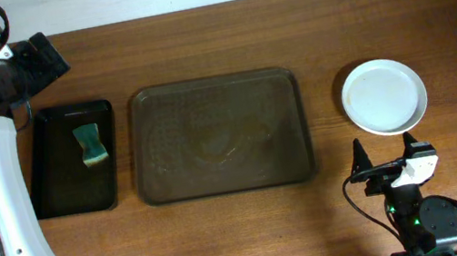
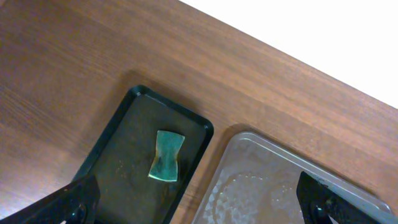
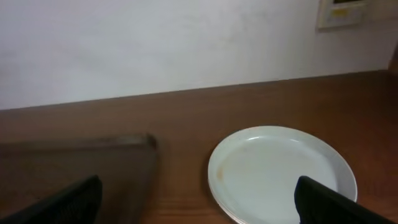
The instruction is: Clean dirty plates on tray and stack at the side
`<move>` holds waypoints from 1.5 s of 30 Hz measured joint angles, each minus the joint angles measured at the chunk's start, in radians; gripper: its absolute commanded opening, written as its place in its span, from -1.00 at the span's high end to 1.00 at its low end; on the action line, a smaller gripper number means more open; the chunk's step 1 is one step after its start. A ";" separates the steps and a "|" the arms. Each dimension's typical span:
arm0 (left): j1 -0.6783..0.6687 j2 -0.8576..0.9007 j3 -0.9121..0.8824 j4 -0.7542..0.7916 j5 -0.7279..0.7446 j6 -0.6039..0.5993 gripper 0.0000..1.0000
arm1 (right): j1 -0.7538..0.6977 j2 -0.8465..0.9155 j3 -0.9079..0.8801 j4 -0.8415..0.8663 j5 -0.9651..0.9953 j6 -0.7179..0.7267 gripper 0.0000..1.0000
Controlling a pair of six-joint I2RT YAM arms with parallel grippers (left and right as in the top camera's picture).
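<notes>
Overhead: plates point(image 1: 384, 96) stacked on the worktop point(image 1: 246, 235), white one on top, right of the tray point(image 1: 208, 113) and apart from it. Left of the tray, a black tray point(image 1: 59, 187) holding a green sponge point(image 1: 91, 142). Just short of the plates, the right pincer point(image 1: 388, 156), spread apart, gripping nothing.

Left wrist: left pincer point(image 2: 196, 202) wide apart, above black tray and sponge; brown tray's corner at right.

Right wrist: fingers point(image 3: 336, 199) spread, plates ahead between them, tray edge at left.

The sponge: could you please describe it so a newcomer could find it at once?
On the wooden table, left of the large brown tray in the overhead view, lies a smaller black tray. The sponge is the one thing in it: a green block, pinched at the waist.
</notes>
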 measured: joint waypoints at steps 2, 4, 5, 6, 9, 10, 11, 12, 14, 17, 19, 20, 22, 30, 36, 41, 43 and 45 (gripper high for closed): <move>0.000 0.000 0.000 0.000 0.000 0.000 -0.99 | 0.000 0.000 0.000 0.000 0.004 -0.001 -0.97; 0.000 0.000 0.000 0.000 0.000 0.000 -0.99 | 0.000 0.000 0.000 0.000 0.007 -0.001 -0.97; 0.000 0.000 0.000 0.000 0.000 0.000 -0.99 | 0.000 0.000 0.000 0.000 0.008 -0.002 -0.97; 0.000 0.000 0.000 0.000 0.000 0.000 -0.99 | 0.000 0.000 0.000 0.000 0.008 -0.003 -0.97; 0.000 0.000 0.000 0.000 0.000 0.000 -0.99 | 0.000 0.000 0.000 0.000 0.011 -0.003 -0.97; 0.000 0.000 0.000 0.000 0.000 0.000 -0.99 | 0.000 0.000 0.000 0.000 0.011 -0.004 -0.97; 0.000 0.000 0.000 0.000 0.000 0.000 -0.99 | 0.000 0.000 0.000 0.000 0.012 -0.003 -0.97; 0.000 0.000 0.000 0.000 0.000 0.000 -0.99 | 0.000 0.000 0.000 0.000 0.012 -0.004 -0.97; 0.000 0.000 0.000 0.000 0.000 0.000 -0.99 | 0.000 0.000 0.000 -0.001 0.014 -0.004 -0.97; 0.000 0.000 0.000 0.000 0.000 0.000 -0.99 | 0.000 0.000 0.000 -0.001 0.014 -0.004 -0.97; 0.000 0.000 0.000 -0.016 -0.012 0.000 -0.99 | 0.000 0.000 0.000 -0.001 0.014 -0.004 -0.97; 0.000 0.000 0.000 -0.020 -0.037 0.000 -0.99 | 0.000 0.000 0.000 -0.001 0.014 -0.004 -0.97; 0.000 -0.020 -0.038 0.040 -0.065 0.000 -0.99 | 0.000 0.000 0.000 -0.001 0.014 -0.005 -0.97; -0.056 -0.727 -0.977 0.802 -0.103 0.061 -0.99 | 0.000 0.002 0.000 -0.001 0.018 -0.004 -0.97; -0.056 -1.199 -1.636 1.168 -0.102 0.109 -0.99 | 0.001 0.001 0.000 0.000 0.018 -0.004 -0.97; -0.056 -1.552 -1.990 1.266 -0.040 0.272 -0.99 | 0.001 0.002 0.000 -0.001 0.018 -0.004 -0.97; -0.056 -1.618 -2.046 1.273 -0.012 0.335 -0.99 | 0.001 0.002 0.000 -0.001 0.018 -0.003 -0.96; -0.056 -1.682 -2.102 1.233 0.007 0.391 -0.99 | 0.001 0.001 0.000 -0.001 0.018 -0.004 -0.97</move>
